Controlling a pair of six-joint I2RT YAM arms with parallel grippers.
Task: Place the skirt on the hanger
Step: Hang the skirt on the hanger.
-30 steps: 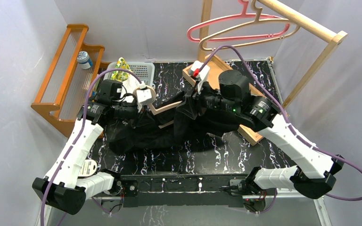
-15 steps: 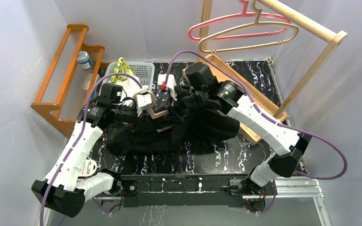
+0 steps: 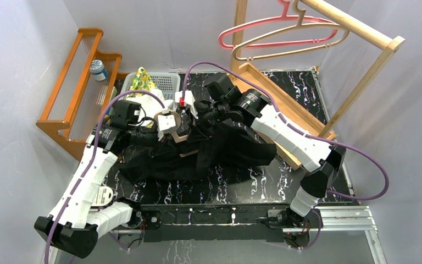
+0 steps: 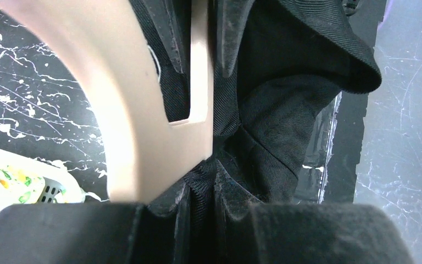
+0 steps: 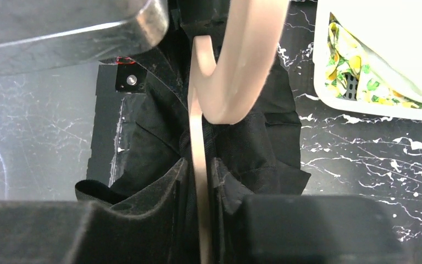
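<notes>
The black skirt [image 3: 225, 151] hangs bunched from the grippers above the middle of the table, with a beige wooden hanger [image 3: 182, 136] partly inside it. My left gripper [image 3: 166, 131] is shut on a fold of skirt fabric [image 4: 275, 115] right beside the hanger's [image 4: 137, 110] shoulder. My right gripper [image 3: 191, 116] reaches in from the right. In the right wrist view the hanger's thin edge [image 5: 198, 143] runs between its fingers [image 5: 170, 181], which press it with skirt cloth [image 5: 247, 148] on both sides, just below the curved hook [image 5: 242, 60].
A white basket [image 3: 165, 82] with yellow-green cloth stands behind the grippers. An orange wooden rack [image 3: 77, 88] holding a small bottle [image 3: 98, 69] is at the left. A wooden stand [image 3: 357, 27] with pink and beige hangers [image 3: 286, 36] rises at the back right.
My right arm has swung left across the skirt to the hanger near the left gripper, and its jaws have narrowed around the hanger. The left gripper has kept its hold.
</notes>
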